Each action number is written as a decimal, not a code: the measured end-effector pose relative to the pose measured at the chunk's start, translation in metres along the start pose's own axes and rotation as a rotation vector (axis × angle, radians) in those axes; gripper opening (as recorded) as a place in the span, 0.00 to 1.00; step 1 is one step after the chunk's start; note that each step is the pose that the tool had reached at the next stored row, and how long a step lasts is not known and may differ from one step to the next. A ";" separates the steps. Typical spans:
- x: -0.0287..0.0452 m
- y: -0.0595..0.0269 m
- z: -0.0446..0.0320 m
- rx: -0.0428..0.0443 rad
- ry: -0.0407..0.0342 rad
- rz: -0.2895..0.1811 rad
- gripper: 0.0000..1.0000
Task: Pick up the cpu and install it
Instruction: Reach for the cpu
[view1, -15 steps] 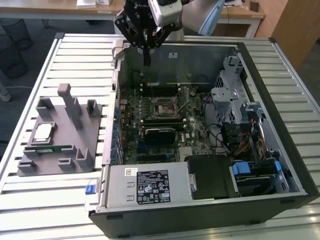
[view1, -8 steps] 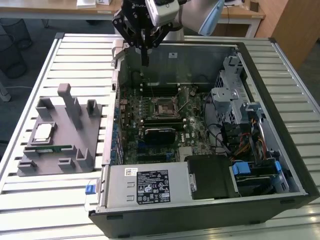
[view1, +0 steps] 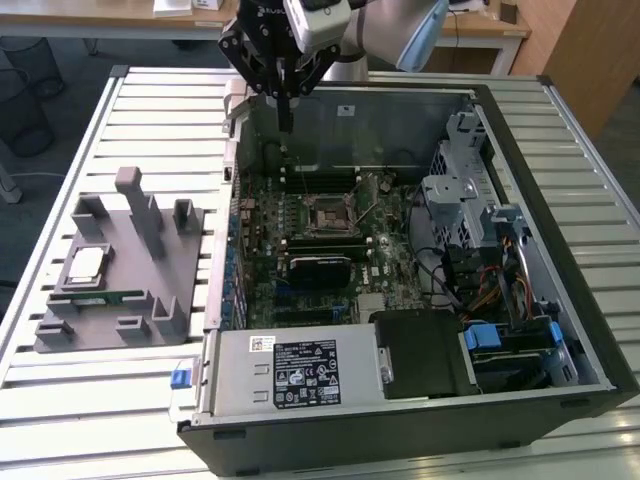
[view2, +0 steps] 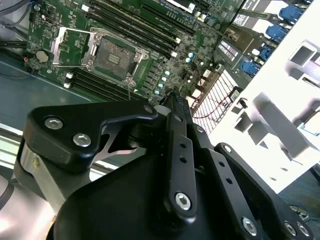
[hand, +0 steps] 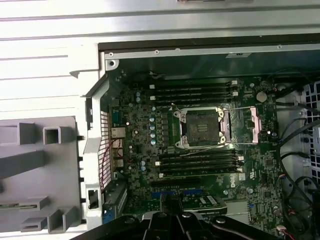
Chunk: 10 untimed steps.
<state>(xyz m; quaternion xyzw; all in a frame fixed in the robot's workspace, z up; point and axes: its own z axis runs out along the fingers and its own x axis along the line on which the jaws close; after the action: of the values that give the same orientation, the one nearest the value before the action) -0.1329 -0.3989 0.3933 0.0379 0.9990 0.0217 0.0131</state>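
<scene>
Gripper (view2: 171, 98) closed and empty; silvery square pale-rimmed cpu (view1: 85, 264) lies flat on grey fixture (view1: 140, 270).

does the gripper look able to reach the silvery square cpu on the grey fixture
probably yes: the small silvery square cpu lies uncovered on the grey plastic fixture, and the black gripper hangs above the open computer case, nothing between; its shut jaws must open
</scene>
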 end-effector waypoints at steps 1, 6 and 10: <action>0.0006 -0.0001 0.0000 0.0000 0.0000 0.000 0.11; 0.0049 -0.0004 -0.0001 -0.0001 0.0000 0.000 0.11; 0.0079 -0.0006 -0.0002 0.0000 0.0000 0.000 0.11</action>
<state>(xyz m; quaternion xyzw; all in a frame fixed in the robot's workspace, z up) -0.1408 -0.3989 0.3932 0.0379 0.9990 0.0217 0.0131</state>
